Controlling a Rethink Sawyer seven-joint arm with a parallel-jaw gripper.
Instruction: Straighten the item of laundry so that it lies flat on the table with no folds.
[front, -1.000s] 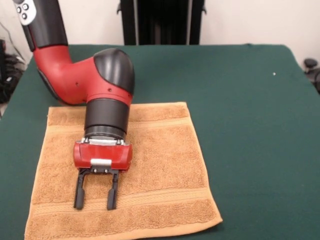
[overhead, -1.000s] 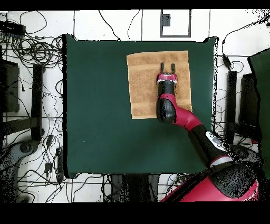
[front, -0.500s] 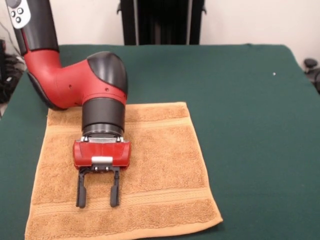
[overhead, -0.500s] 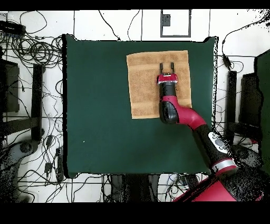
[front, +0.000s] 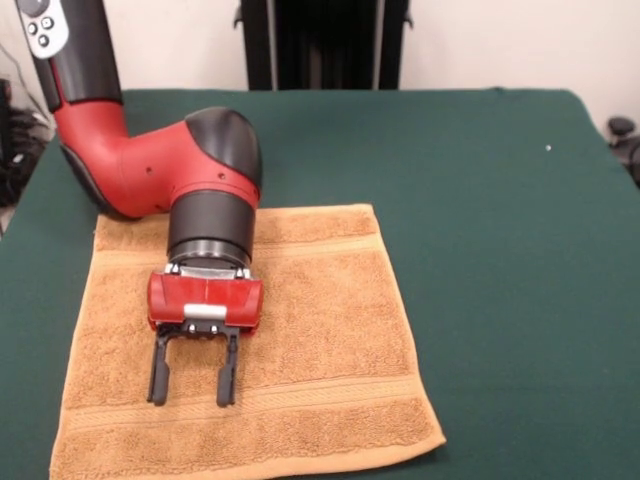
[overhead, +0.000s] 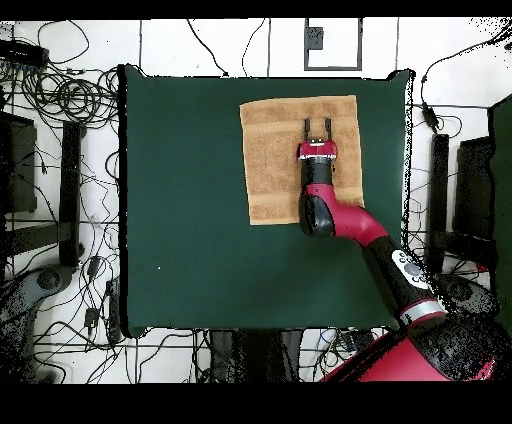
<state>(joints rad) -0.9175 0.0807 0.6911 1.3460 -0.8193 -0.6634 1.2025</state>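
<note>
Since half a second ago my arm's elbow has swung a little; the gripper (front: 192, 385) has barely shifted. It hangs over the towel's near left part in the front view, its two black fingers (front: 158, 372) spread apart with nothing between them, tips just above a ribbed band. I see the orange-tan towel (front: 320, 330) spread flat near the front-left of the green table (front: 500, 250).
</note>
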